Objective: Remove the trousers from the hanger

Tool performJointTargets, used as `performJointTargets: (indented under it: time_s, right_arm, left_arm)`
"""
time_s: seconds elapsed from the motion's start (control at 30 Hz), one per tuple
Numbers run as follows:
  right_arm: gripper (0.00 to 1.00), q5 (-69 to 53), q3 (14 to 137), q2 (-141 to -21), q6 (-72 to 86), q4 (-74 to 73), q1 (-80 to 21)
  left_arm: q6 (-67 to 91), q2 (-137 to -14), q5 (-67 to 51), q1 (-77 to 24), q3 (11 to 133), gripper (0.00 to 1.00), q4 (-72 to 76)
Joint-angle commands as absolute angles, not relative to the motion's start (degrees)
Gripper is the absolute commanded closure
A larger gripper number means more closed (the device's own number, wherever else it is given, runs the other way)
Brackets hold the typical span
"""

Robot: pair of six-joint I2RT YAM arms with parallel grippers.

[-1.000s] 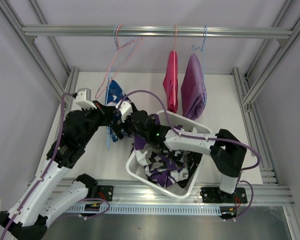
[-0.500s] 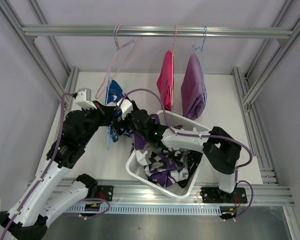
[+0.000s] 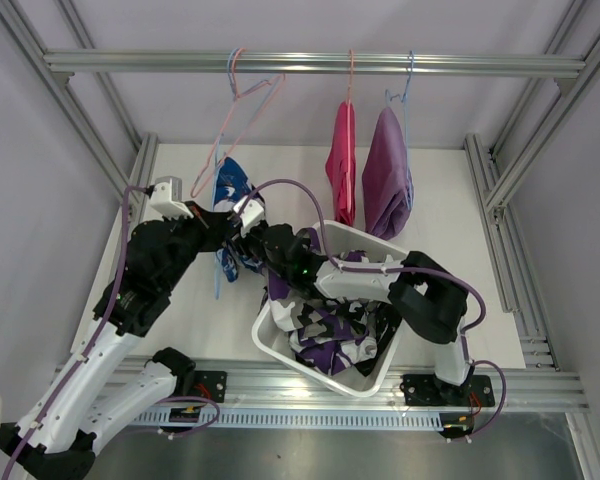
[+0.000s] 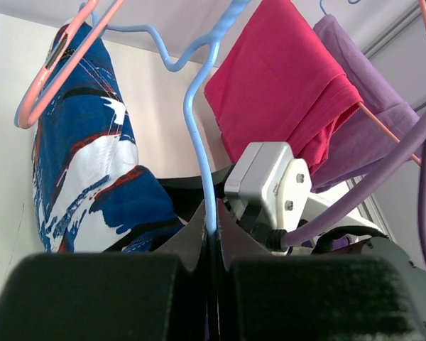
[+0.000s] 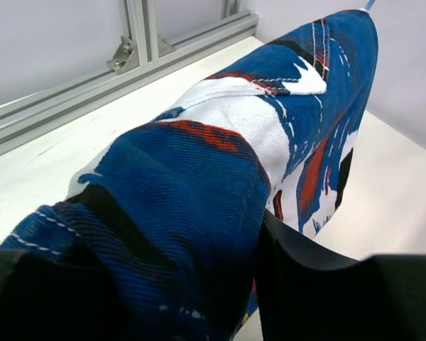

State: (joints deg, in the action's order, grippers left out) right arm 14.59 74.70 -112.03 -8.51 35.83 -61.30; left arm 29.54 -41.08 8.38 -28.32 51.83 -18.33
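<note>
Blue-white patterned trousers (image 5: 220,163), marked with red and black strokes and white stitching, fill the middle of the frame, running from the lower left up to a narrow end at the upper right. The right gripper (image 5: 199,305) shows as two black fingers (image 5: 326,291) along the bottom edge. The cloth is bunched between them and lies against the lower-right finger. Behind, a white table (image 5: 50,177) meets aluminium frame rails (image 5: 92,85) with a corner bracket (image 5: 121,62) at the upper left.
</note>
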Motion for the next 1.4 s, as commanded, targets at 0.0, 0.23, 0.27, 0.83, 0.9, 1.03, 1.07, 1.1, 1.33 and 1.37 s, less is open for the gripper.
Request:
performJointTargets:
  time_s: [0.0, 0.23, 0.27, 0.83, 0.9, 1.03, 1.07, 1.1, 1.33, 1.37]
  right_arm:
    - [0.55, 18.8, 75.0, -113.5, -9.7, 45.2, -60.7]
    - [0.84, 19.7, 75.9, -114.9, -9.9, 46.8, -60.6]
    - [0.87, 20.0, 75.9, -114.8, -10.1, 46.8, -60.7]
    - [1.0, 22.3, 80.2, -101.3, -10.3, 28.9, -61.1]
    - [1.0, 22.4, 80.4, -99.9, -10.2, 27.9, -61.3]
    - [1.0, 23.7, 80.9, -96.8, -11.2, 26.5, -62.7]
    - [1.0, 23.9, 80.9, -96.4, -11.3, 26.2, -62.9]
    - [1.0, 24.1, 81.0, -96.0, -11.6, 26.0, -63.2]
    - [1.0, 24.5, 84.5, -92.8, -12.7, 23.1, -64.2]
    - [1.0, 24.5, 85.8, -92.6, -12.8, 22.9, -64.3]
  left_arm:
    - [29.0, -39.5, 6.8, -28.2, 53.2, 0.99, -11.0]
    - [28.7, -39.6, 7.3, -28.2, 53.1, 0.99, -11.1]
    - [28.7, -39.6, 7.4, -28.2, 53.1, 1.0, -11.1]
    - [29.2, -42.0, 14.0, -28.2, 54.4, 1.0, -15.3]
    - [28.9, -42.5, 14.9, -28.2, 54.7, 1.0, -15.7]
    - [28.9, -44.7, 16.5, -28.2, 54.4, 0.99, -15.7]
    - [28.8, -45.1, 16.7, -28.3, 54.1, 1.0, -15.6]
    - [28.6, -45.5, 16.9, -28.3, 54.2, 0.99, -15.5]
    - [28.1, -48.3, 17.7, -28.3, 54.1, 1.0, -15.4]
    - [27.9, -48.9, 17.8, -28.3, 54.1, 1.0, -15.3]
